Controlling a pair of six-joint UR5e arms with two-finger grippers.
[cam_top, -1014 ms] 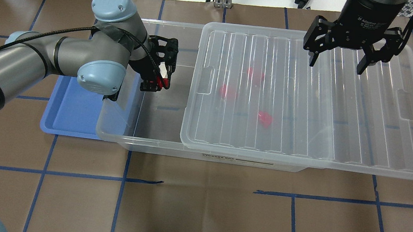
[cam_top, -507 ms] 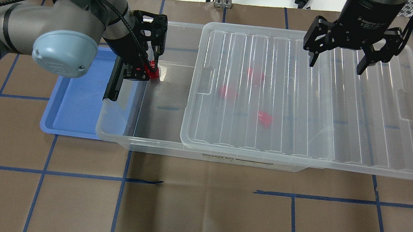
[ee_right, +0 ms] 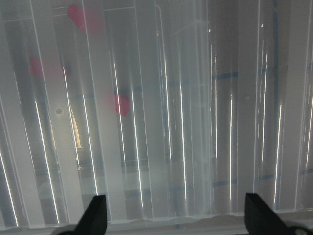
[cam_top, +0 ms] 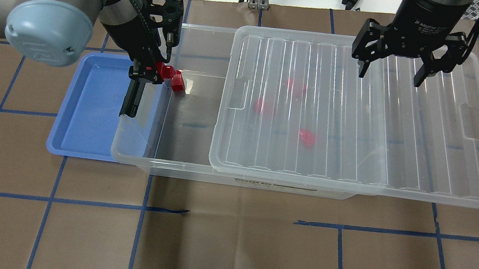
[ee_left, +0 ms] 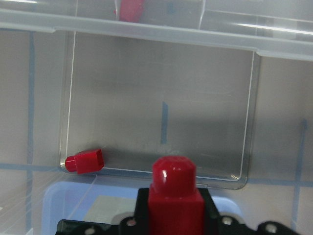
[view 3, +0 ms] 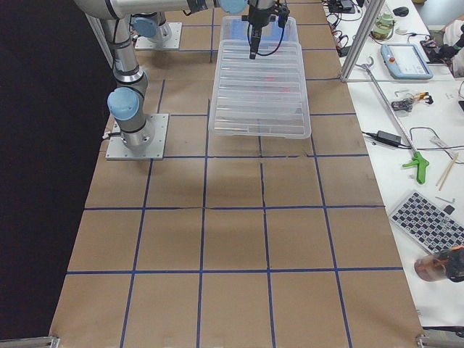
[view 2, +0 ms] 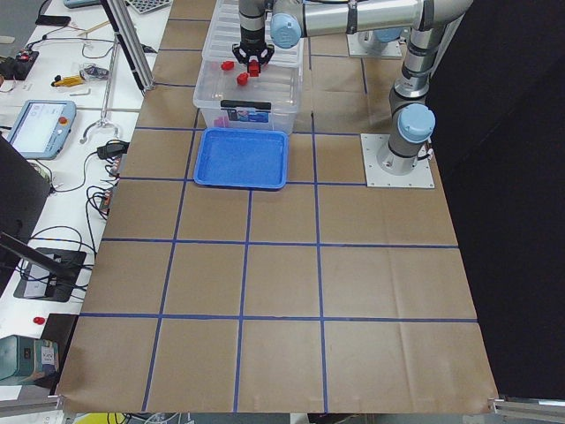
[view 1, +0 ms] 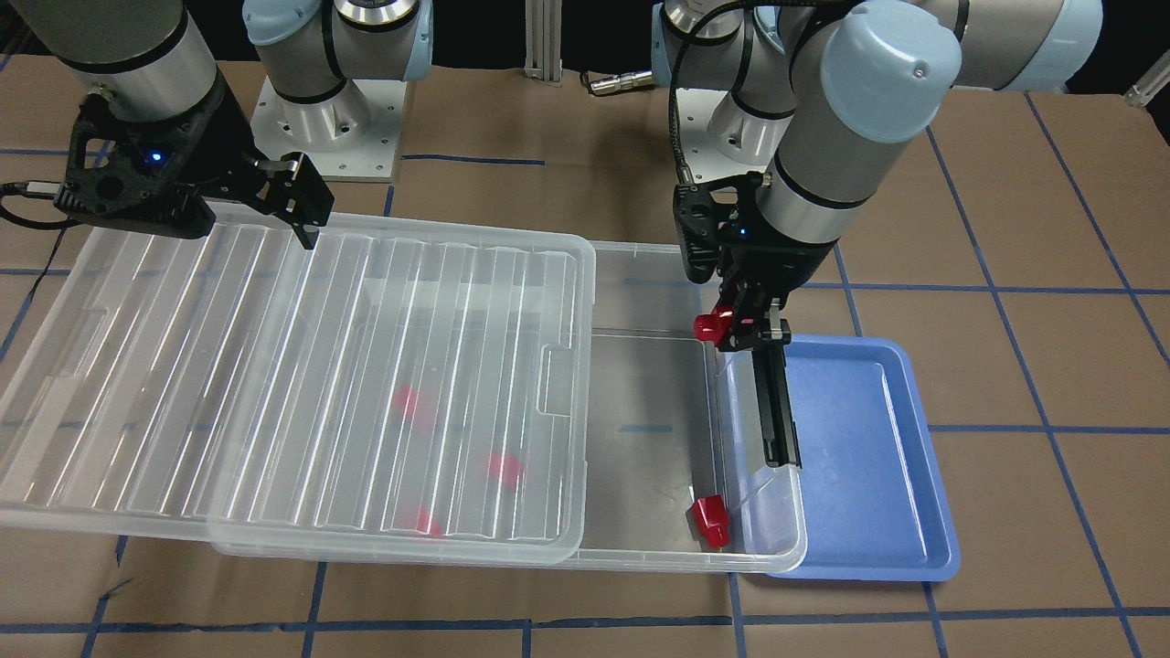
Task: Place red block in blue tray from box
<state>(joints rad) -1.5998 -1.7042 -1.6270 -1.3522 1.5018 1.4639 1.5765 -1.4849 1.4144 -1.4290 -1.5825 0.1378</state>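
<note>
My left gripper (cam_top: 156, 71) is shut on a red block (cam_top: 165, 70), also seen in the front view (view 1: 708, 324) and the left wrist view (ee_left: 173, 191), peg pointing out. It hangs over the left end wall of the clear box (cam_top: 181, 164), beside the blue tray (cam_top: 88, 102). A second red block (cam_top: 177, 83) lies on its side in the box's far-left floor corner (view 1: 711, 521). Three more red blocks (cam_top: 295, 86) show blurred under the ribbed lid (cam_top: 405, 127). My right gripper (cam_top: 390, 75) is open and empty above the lid's far edge.
The lid lies slid to the right, so only the box's left end is uncovered. A black clip bar (cam_top: 132, 98) sits on the box's left end over the tray's edge. The tray (view 1: 868, 439) holds nothing visible. Cables and tools lie beyond the table's far edge.
My left gripper has moved up with the red block, near the box's left end wall. The right arm has not moved.
</note>
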